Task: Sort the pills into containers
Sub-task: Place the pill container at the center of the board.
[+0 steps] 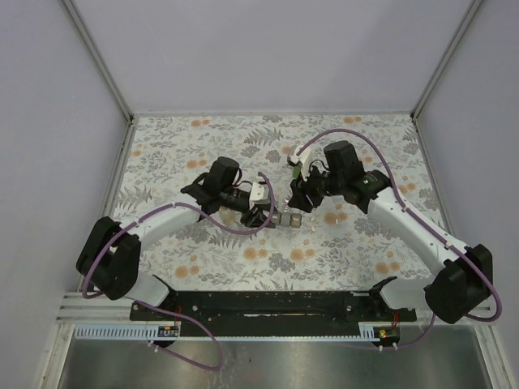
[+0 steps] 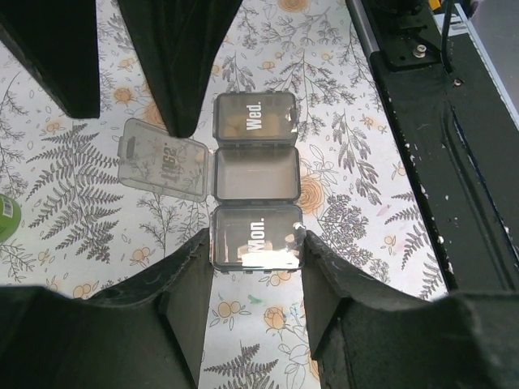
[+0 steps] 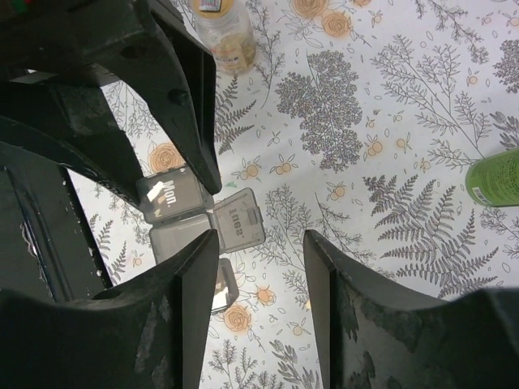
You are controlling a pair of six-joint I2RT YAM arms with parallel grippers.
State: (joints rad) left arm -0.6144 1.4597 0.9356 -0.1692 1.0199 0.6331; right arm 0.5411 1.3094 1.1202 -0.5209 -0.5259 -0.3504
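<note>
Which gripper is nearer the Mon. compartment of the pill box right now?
Left. The left gripper has its fingers against both sides of the Mon. compartment; the right gripper hovers open just beyond it, over the flipped-open lid.

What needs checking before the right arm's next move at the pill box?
1. Left gripper bracing the pill organizer: ok, its fingers press both sides of the Mon. end.
2. Middle compartment accessible: ok, its lid lies flipped open to the side.
3. Middle compartment free to receive: ok, looks empty.
4. Wed. compartment closed: ok, and so is Mon.
5. Right gripper empty: ok, jaws apart with nothing between them.
6. Clear pill bottle and green bottle uncapped: cannot tell, tops cropped.
</note>
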